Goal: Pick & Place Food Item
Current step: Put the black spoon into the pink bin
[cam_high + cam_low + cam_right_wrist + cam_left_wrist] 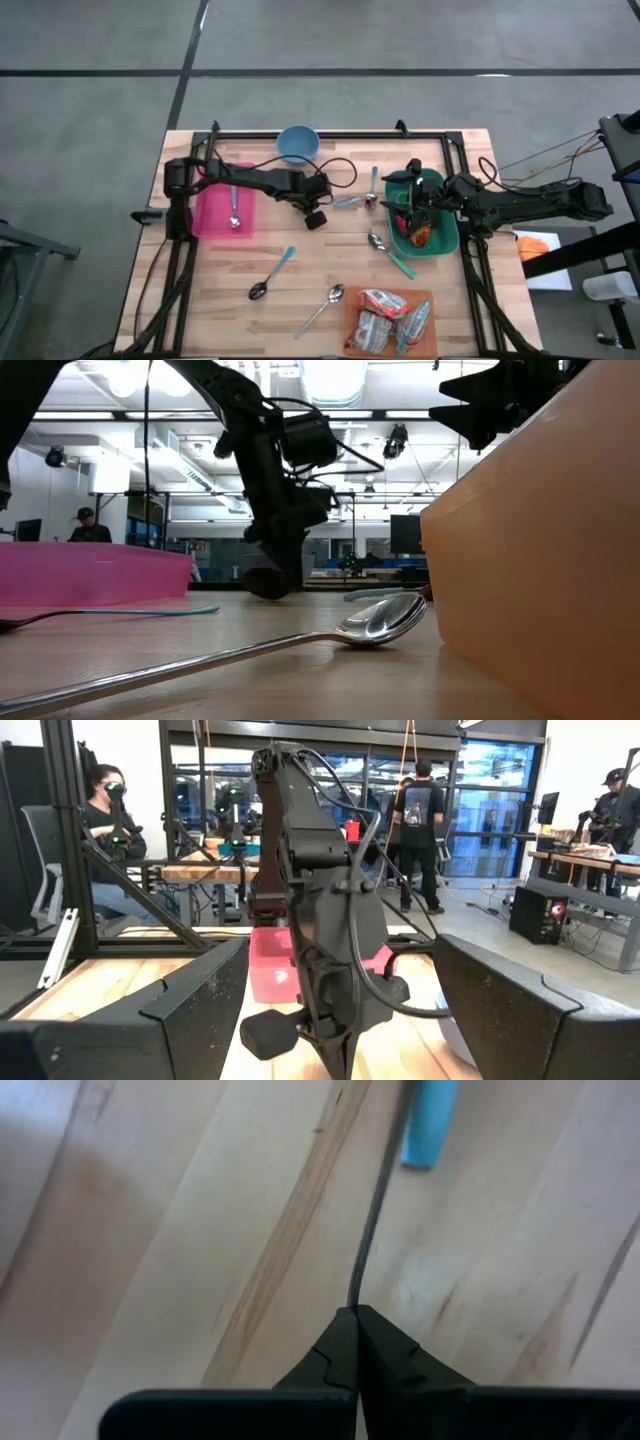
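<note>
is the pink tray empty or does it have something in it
Not empty: the pink tray holds one spoon, seen from above.

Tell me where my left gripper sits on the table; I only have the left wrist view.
Observer: The left gripper is shut, low over bare wood between the pink tray and the green bin.
Operator: And the right gripper?
Observer: The right gripper is open, over the green bin's side nearest the left arm.
Operator: Any food nearby?
Observer: An orange item lies in the green bin, and wrapped packets sit on the orange tray.
</note>
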You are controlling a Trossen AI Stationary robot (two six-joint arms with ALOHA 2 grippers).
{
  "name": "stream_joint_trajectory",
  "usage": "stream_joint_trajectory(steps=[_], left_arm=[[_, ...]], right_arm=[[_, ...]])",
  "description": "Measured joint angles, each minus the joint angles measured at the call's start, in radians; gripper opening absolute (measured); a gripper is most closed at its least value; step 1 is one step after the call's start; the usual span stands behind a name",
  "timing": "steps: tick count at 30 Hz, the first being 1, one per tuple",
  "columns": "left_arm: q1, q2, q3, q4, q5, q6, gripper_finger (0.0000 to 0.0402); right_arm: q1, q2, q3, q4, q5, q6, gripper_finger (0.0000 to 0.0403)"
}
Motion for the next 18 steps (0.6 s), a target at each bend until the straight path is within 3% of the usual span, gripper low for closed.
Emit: stream_joint_trajectory(steps=[18], left_arm=[[-0.004, -0.003, -0.028, 0.053, -0.008, 0.007, 0.0000]], right_arm=[[0.000, 0.000, 0.000, 0.000, 0.000, 0.000, 0.0316]])
